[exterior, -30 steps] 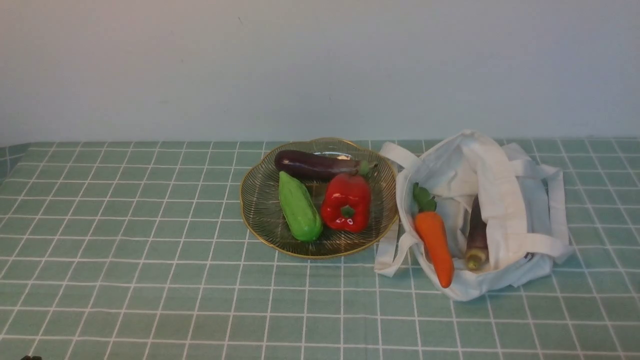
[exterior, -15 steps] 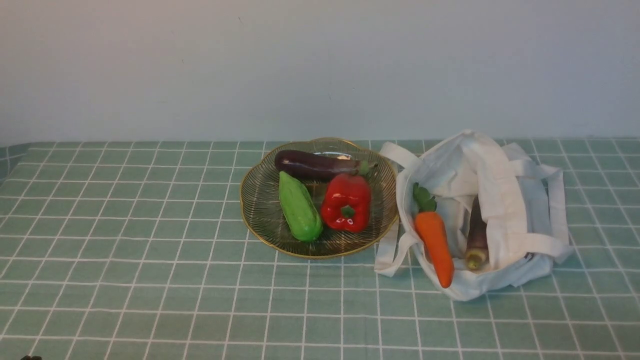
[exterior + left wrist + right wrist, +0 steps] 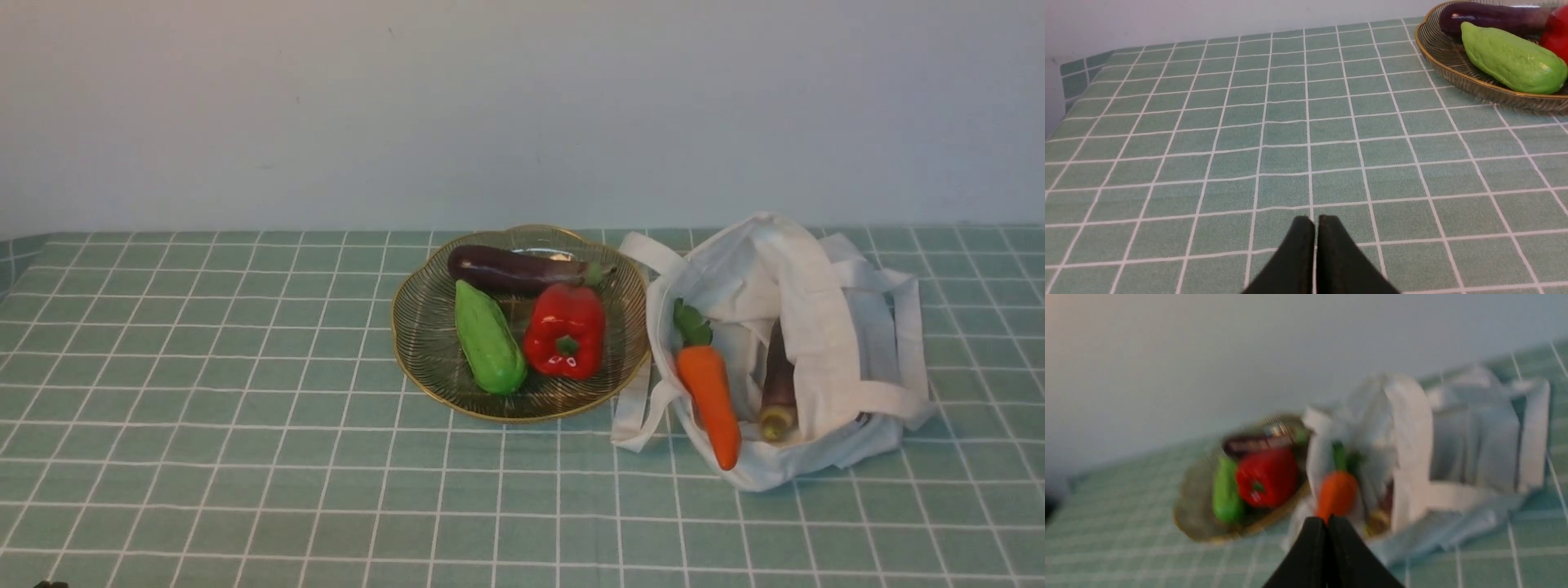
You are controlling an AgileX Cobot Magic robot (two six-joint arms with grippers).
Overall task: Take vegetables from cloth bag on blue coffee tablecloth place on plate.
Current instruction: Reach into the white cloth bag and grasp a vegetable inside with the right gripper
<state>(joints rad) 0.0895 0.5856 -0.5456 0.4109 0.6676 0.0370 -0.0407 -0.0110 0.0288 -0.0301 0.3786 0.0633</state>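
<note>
The white cloth bag (image 3: 816, 327) lies open on the tablecloth (image 3: 245, 408) at the right. Inside it lie the slim dark purple-brown vegetable (image 3: 778, 384) with its pale stub end toward me and an orange carrot (image 3: 709, 392). The gold-rimmed plate (image 3: 424, 359) sits left of the bag. My left gripper (image 3: 1315, 222) is shut and empty over bare cloth, well short of the plate (image 3: 1453, 73). My right gripper (image 3: 1327, 520) is shut and empty, raised in front of the bag (image 3: 1474, 457), tips well short of the carrot (image 3: 1337, 494). Neither gripper shows in the front view.
The plate holds a glossy purple eggplant (image 3: 514, 269), a green gourd (image 3: 488, 343) and a red bell pepper (image 3: 566, 331). The bag's straps (image 3: 637, 408) trail toward the plate. A pale wall stands behind the table. The right wrist view is blurred.
</note>
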